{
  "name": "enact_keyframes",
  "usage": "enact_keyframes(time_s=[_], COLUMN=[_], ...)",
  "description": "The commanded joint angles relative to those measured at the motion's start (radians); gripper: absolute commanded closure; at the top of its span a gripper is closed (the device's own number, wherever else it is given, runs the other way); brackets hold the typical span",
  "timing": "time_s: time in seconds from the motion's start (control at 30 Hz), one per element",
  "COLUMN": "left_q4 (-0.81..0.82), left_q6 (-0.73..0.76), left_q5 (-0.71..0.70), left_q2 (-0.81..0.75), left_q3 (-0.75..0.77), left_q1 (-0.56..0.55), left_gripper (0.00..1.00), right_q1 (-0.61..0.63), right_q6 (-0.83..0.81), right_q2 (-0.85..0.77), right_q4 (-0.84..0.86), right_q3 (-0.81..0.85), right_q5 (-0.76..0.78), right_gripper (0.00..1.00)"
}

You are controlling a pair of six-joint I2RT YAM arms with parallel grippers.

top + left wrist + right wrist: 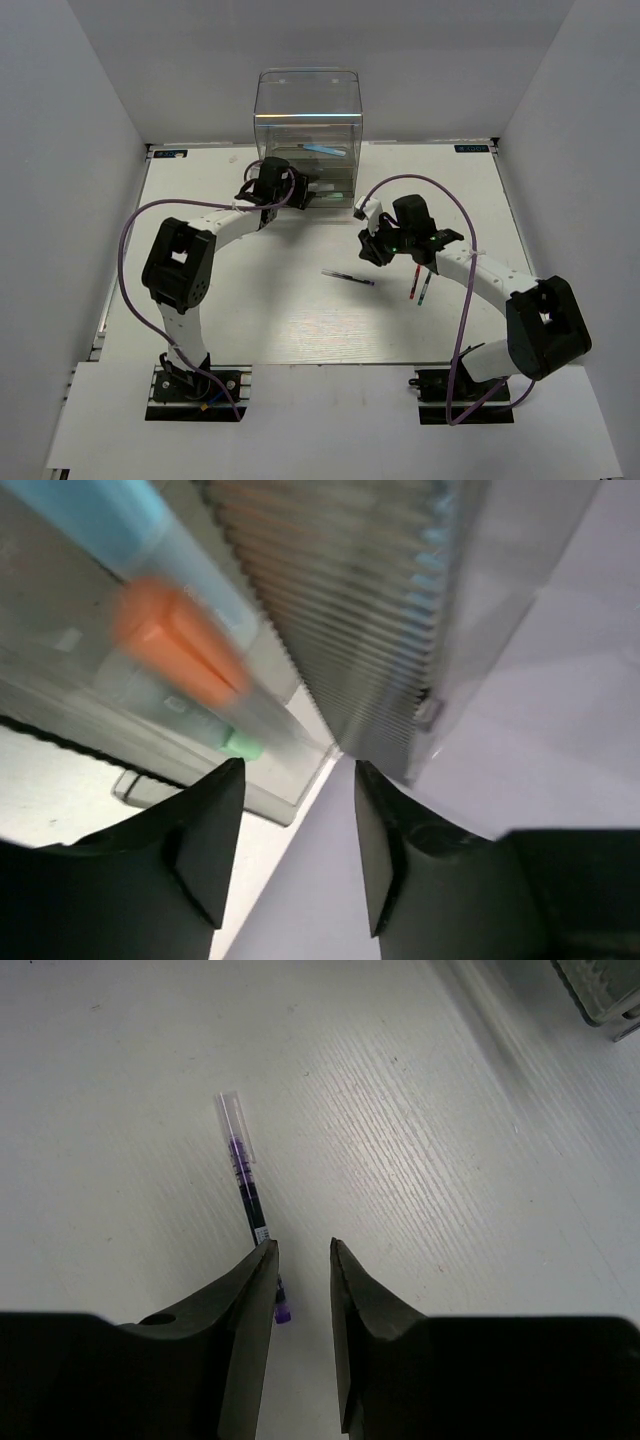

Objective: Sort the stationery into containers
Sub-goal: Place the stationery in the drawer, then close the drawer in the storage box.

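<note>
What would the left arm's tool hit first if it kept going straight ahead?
Most likely the clear drawer unit. Its corner sits just ahead of the open left tool, with nothing between them. How close is hard to judge from this view.

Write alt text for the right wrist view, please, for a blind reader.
The open right pincer hangs over a white table, with a thin dark pen lying beside one fingertip. A corner of the clear drawer unit shows at top right.

White table [250, 325] — plain grey walls [430, 60], seemingly evenly lit.
</note>
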Motion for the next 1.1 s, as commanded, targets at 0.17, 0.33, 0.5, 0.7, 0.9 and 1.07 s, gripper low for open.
enact_keyframes(time_s=[0.17,0.33,0.5,0.7,0.9,1.07], left_q4=[0.024,0.033,-0.047,-0.114,-0.228,-0.162], left_q6=[-0.006,0.056,0.206,0.333,0.419,0.393], left_q5=[-0.002,0.032,-0.01,-0.059,-0.08,-0.053], left_q2=[-0.044,-0.107,-0.216,-0.375,-0.504,-0.645], left_q3=[0.031,-0.018,-0.08,-0.199,-0.334,-0.54], left_q1=[0.013,0.004,-0.006,-0.006,-0.006,0.004], left_gripper=[0.32,0.35,0.53,0.87,1.0,0.82], right_q1=[-0.004,-0.004,-0.002,-0.001,0.01,0.021], right_q6=[-0.041,-0.174,-0.291,-0.376,-0.38,-0.372], right_q2=[-0.012,0.035,0.127,0.308,0.473,0.572], right_q4=[0.006,0.013,0.077,0.039,0.055,0.103], right_q3=[0.01,0.049,0.12,0.307,0.485,0.563], right_q5=[-0.061,-0.115,-0.12,-0.112,-0.066,0.038], right_gripper=[0.56,0.66,1.0,1.0,1.0,1.0])
